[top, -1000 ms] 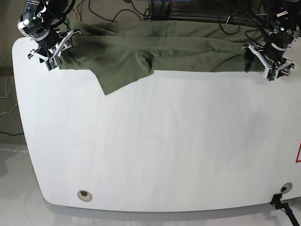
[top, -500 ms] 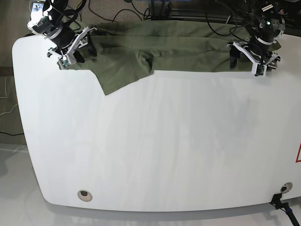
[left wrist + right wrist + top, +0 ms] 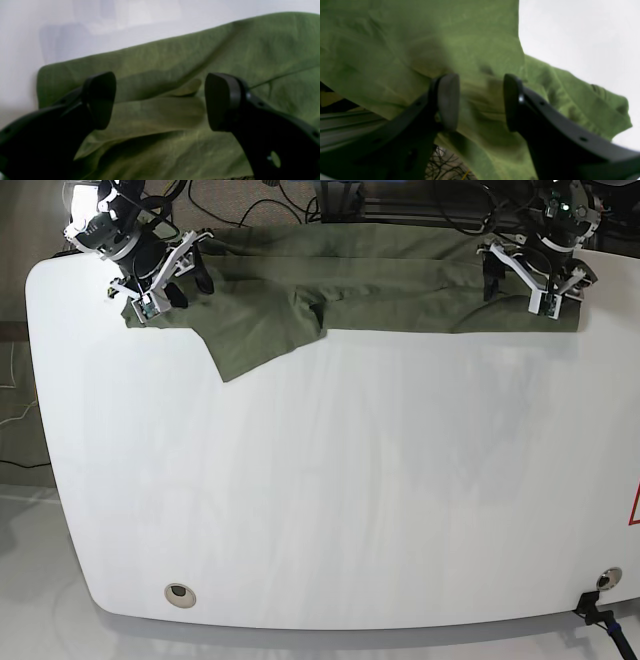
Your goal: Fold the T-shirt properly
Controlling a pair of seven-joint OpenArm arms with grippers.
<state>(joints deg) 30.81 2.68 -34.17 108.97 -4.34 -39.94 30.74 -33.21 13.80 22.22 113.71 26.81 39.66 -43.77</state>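
Note:
The olive-green T-shirt (image 3: 380, 280) lies bunched in a long band along the table's far edge, with one flap (image 3: 250, 345) reaching toward the middle. In the base view my left gripper (image 3: 520, 285) hovers over the shirt's right end. The left wrist view shows the left gripper (image 3: 160, 100) open wide over wrinkled cloth (image 3: 200, 62), nothing pinched. My right gripper (image 3: 168, 288) is over the shirt's left end. In its wrist view the right gripper (image 3: 481, 102) has its fingers apart and green fabric (image 3: 445, 37) shows behind the gap.
The white table (image 3: 350, 480) spreads toward the near side, with a round grommet hole (image 3: 179, 592) at front left. Black cables (image 3: 250, 205) hang behind the far edge. A black clamp (image 3: 600, 620) sits at the front right corner.
Both grippers have moved inward and toward the far edge, from beside the shirt's ends to above the cloth. The shirt lies as before.

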